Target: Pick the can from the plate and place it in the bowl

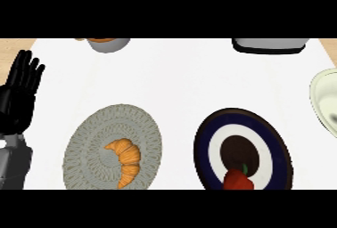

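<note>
No can shows in the head view. A grey patterned plate (85, 133) at lower centre-left carries an orange croissant (126, 160). To its right, a dark blue and white plate (205, 147) holds a red object with a green stem (238, 180), cut off by the lower edge. A pale green bowl (326, 100) is partly in view at the right edge. My left hand (18, 95) rests open at the left edge, fingers up, apart from both plates. My right hand is out of sight.
A grey cup (108, 43) with something orange in it stands at the back left. A grey and black object (270, 44) sits at the back right. White counter lies between the plates and the back items.
</note>
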`<state>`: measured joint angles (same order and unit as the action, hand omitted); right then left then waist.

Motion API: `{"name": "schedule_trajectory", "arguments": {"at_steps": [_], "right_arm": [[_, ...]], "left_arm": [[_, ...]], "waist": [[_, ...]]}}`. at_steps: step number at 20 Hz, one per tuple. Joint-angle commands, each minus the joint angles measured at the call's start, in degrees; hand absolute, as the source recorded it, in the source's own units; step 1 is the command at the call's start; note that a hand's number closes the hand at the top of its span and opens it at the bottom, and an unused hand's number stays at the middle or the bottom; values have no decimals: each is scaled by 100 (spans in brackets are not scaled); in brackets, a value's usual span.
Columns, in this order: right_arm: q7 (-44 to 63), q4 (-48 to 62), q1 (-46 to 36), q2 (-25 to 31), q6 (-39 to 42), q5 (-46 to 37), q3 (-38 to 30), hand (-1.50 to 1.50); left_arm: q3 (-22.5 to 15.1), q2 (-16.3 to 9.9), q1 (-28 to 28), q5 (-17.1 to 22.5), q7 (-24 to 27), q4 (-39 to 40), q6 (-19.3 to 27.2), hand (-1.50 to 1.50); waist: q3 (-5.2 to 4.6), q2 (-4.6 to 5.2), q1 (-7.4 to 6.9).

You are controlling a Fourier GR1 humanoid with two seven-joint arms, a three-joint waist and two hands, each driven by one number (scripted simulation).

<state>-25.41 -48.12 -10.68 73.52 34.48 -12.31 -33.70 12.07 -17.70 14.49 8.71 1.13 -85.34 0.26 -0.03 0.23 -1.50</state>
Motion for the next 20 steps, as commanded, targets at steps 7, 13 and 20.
{"name": "schedule_trajectory", "arguments": {"at_steps": [7,13,20], "right_arm": [[915,-704,-990,-1499,-777,-607,1405,150],[1306,96,-1185,-2016,-1673,-1379,1758,150],[1052,1397,-1733,-2626,-1847,-1069,1406,-150]], "left_arm": [[-4,52,217,-173,10,214,135,0],[48,37,30,-165,140,161,57,0],[-31,115,115,-204,-133,-19,174,0]], "waist": [[2,5,57],[5,7,39],[12,6,45]]}}
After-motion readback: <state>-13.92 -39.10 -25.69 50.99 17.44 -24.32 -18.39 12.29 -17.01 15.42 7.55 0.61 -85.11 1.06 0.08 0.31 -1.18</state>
